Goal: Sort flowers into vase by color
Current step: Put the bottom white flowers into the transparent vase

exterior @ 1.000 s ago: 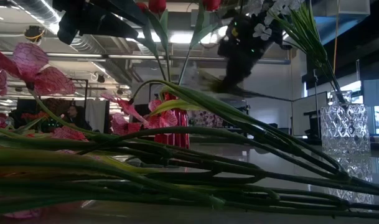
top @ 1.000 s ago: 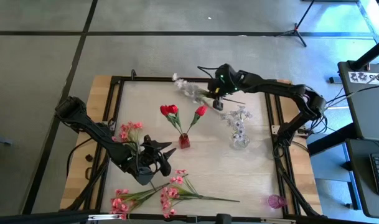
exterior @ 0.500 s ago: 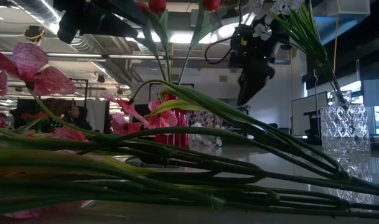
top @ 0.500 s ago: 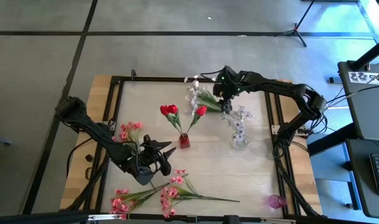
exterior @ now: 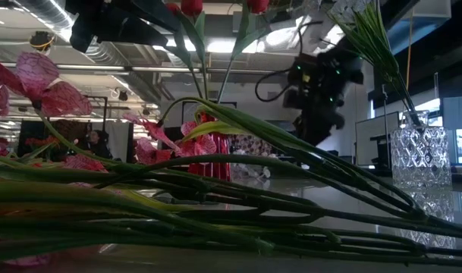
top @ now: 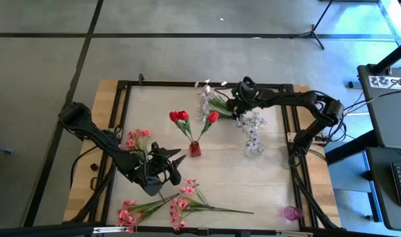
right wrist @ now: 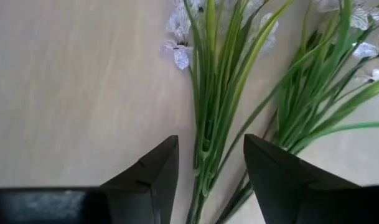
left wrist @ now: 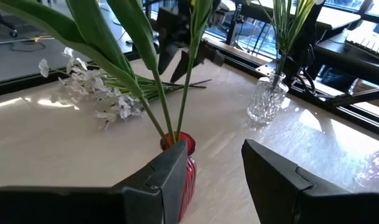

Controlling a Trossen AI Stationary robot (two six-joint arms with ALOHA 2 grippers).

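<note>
- The pale rectangular table top [top: 160, 105] inside its black metal frame [top: 124, 125] has its widest bare stretch along the far left part and in the middle right, between the clear glass vase and the near edge.
- The dark left arm waits at the near left, its left gripper [top: 177, 160] partly open and holding nothing, the small red ribbed glass vase [top: 195, 149] just beyond its fingertips [left wrist: 170, 180] in the left wrist view.
- The dark right arm reaches in from the right edge to the far middle; the right gripper [top: 236, 109] hangs over the loose whitish blossom sprig with long green leaves [top: 210, 100], fingers [right wrist: 145, 174] set apart with the green stems [right wrist: 208, 124] between them but not gripped.
- Red tulip-like blooms [top: 179, 116] stand in the red vase at centre; more whitish sprigs [top: 253, 123] stand in the cut clear glass vase [top: 254, 150] just right of it.
- Pink blossom sprays [top: 180, 201] lie flat along the near edge; another pink spray [top: 135, 137] sits by the left arm; a small pink glass vase [top: 292, 212] stands at the near right corner.
- A second ago the right gripper carried the whitish sprig in the air; now that sprig lies on the table and the gripper has opened and come down lower.
</note>
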